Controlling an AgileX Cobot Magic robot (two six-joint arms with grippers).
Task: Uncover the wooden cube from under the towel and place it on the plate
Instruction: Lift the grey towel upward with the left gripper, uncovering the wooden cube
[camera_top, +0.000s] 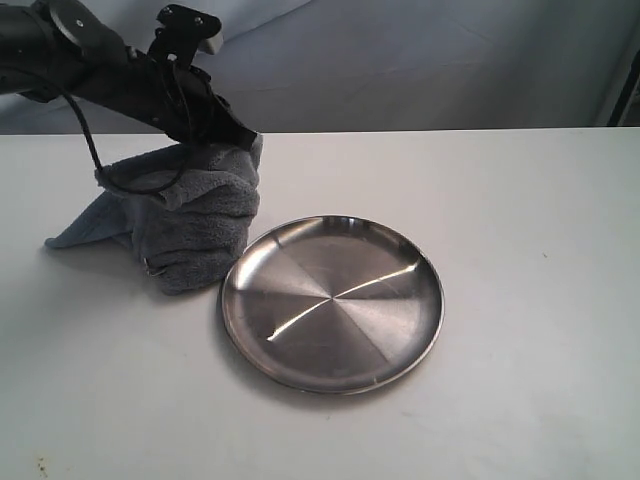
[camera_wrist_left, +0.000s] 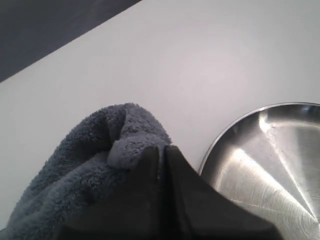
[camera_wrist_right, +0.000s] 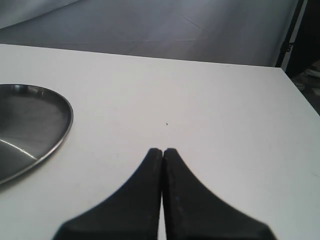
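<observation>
The dark grey-blue fleece towel is bunched up left of the plate, and its top edge is drawn upward to my left gripper. In the left wrist view the left gripper has its jaws pressed together on a fold of the towel. The round steel plate lies bare beside it, and its rim shows in the left wrist view. The wooden cube is hidden. My right gripper is shut on nothing, over bare table next to the plate.
The white table stretches right of the plate. A grey backdrop hangs behind the table's far edge. A black cable loops from the left arm down by the towel.
</observation>
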